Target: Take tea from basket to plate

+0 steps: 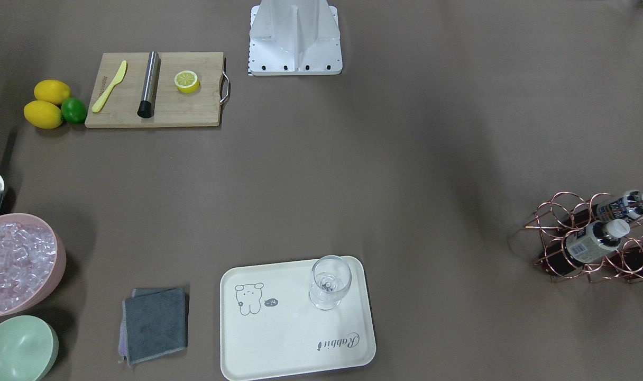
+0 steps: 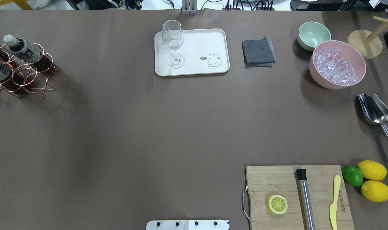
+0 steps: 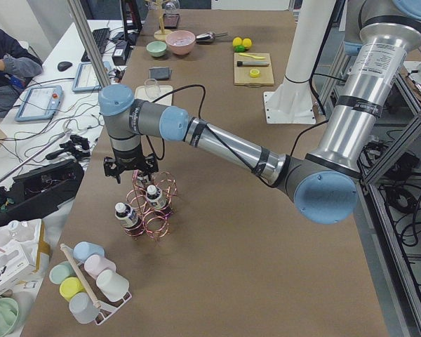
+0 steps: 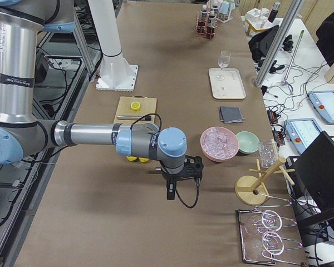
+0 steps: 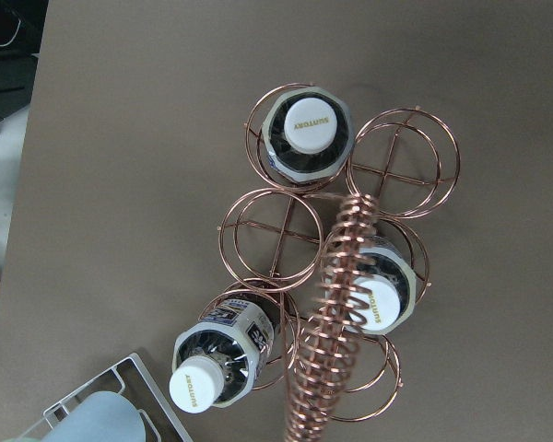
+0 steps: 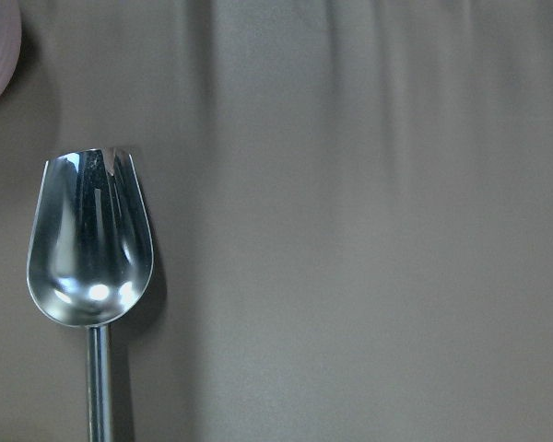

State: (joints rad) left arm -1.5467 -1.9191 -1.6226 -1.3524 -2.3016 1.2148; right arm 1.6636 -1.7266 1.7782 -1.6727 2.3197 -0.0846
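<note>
The rose-gold wire basket (image 2: 33,75) stands at the table's left end and holds three tea bottles. In the left wrist view their white caps show from above: one tea (image 5: 309,124) at the top, one (image 5: 373,295) beside the coiled handle (image 5: 336,304), and one (image 5: 203,387) leaning outward. My left gripper (image 3: 130,170) hangs just above the basket; it is open. The cream plate (image 2: 206,38) lies at the far middle with a stemmed glass (image 2: 173,41) on it. My right gripper (image 4: 178,181) hovers over a steel scoop (image 6: 90,249); it is open.
A cutting board (image 2: 299,195) with a lemon half, a steel tube and a yellow knife lies near the right front, with lemons and a lime (image 2: 371,180) beside it. A pink ice bowl (image 2: 337,64), a mint bowl (image 2: 313,35) and a grey cloth (image 2: 258,51) sit beyond. A cup rack (image 3: 88,277) stands near the basket.
</note>
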